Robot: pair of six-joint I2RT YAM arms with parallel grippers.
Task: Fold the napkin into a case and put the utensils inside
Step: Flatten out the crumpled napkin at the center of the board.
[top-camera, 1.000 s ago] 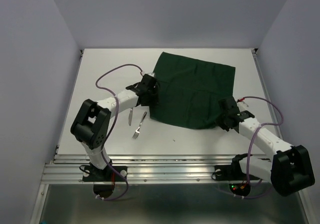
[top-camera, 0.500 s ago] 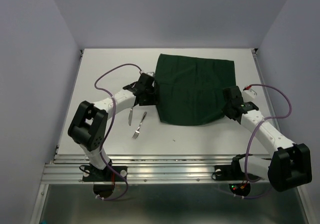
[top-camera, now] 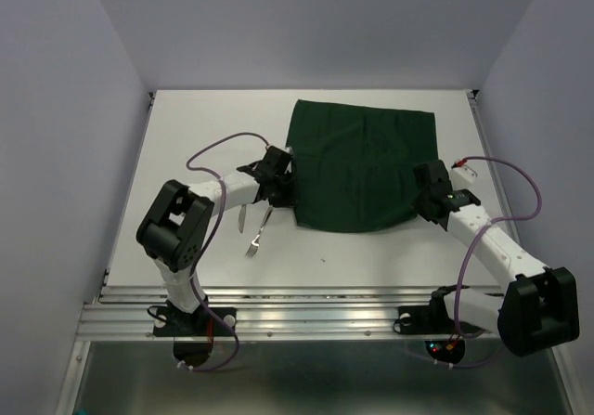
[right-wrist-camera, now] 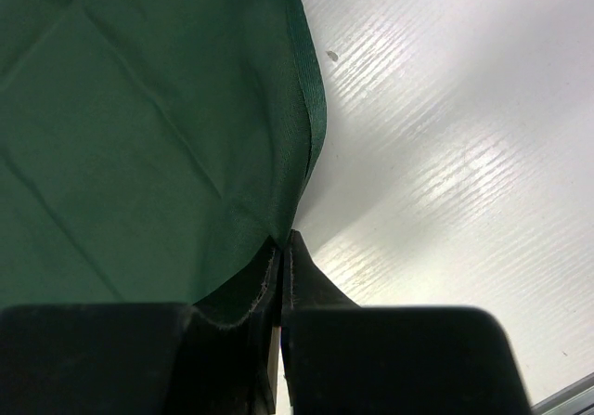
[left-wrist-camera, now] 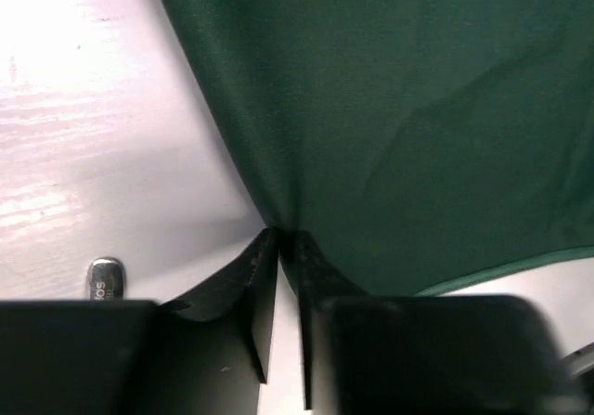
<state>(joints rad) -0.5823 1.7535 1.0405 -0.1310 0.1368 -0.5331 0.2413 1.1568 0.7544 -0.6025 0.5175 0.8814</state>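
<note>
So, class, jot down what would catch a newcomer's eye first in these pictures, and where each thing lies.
The large dark green cloth napkin lies spread across the far middle of the white table. The left gripper and right gripper each pinch one of its near corners. Just left of it, a slim silver fork and silver knife lie side by side.

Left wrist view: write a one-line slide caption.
Left claw pinches the green napkin at its edge; utensil handle nearby.
</note>
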